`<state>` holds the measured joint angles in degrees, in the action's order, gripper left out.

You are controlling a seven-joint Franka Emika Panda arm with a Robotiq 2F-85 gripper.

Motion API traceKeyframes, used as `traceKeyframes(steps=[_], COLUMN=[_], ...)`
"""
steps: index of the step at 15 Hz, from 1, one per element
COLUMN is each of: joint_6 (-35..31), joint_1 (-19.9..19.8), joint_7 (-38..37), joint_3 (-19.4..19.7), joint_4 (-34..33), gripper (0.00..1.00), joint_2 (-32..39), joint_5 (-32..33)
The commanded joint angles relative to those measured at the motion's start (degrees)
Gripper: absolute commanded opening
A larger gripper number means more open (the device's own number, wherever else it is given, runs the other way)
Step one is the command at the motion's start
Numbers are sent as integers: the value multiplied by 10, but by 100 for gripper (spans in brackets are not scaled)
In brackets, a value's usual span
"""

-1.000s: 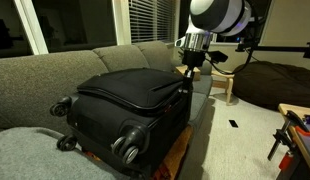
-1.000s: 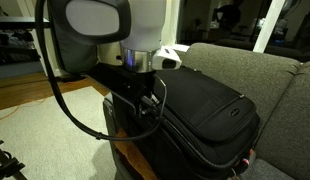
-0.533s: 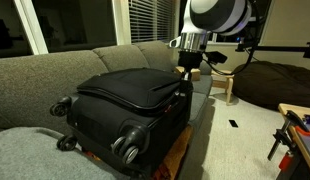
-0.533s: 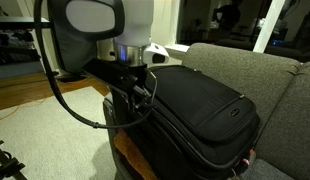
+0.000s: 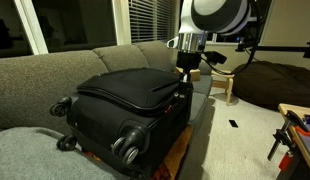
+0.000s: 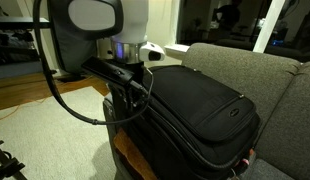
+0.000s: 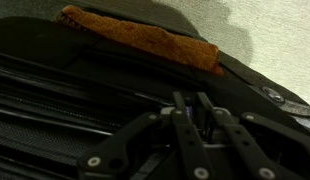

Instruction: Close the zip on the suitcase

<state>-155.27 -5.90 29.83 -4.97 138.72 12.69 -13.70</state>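
At the far end of the suitcase, the end away from its wheels, my gripper reaches straight down to the lid edge, where the zip runs round the corner. The case lies flat against the grey sofa, lid up. From the wrist my fingers are nearly closed with a narrow gap showing between the tips, low over the black fabric and its dark tracks. Whether the pull is pinched between them I cannot tell, as it is too small and too dark to pick out. A brown strip shows beyond the case's edge. I judge the step in hand to be the drag itself: gripping at the corner, ready to run the slider along the track. The next move calls for a steady pull that follows the edge closely — bending with the rounded corner rather than cutting across it — and for keeping the pinch tight, since a pull this small could slip free.
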Motion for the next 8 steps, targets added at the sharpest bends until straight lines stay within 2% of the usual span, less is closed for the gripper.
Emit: traceKeyframes(steps=[1,8], joint_6=[-14,-12], joint_1=[21,41], joint_7=[-45,-82], joint_3=[-12,-15], joint_4=[11,10], gripper=[8,8], joint_2=[-13,-12], joint_5=[21,54])
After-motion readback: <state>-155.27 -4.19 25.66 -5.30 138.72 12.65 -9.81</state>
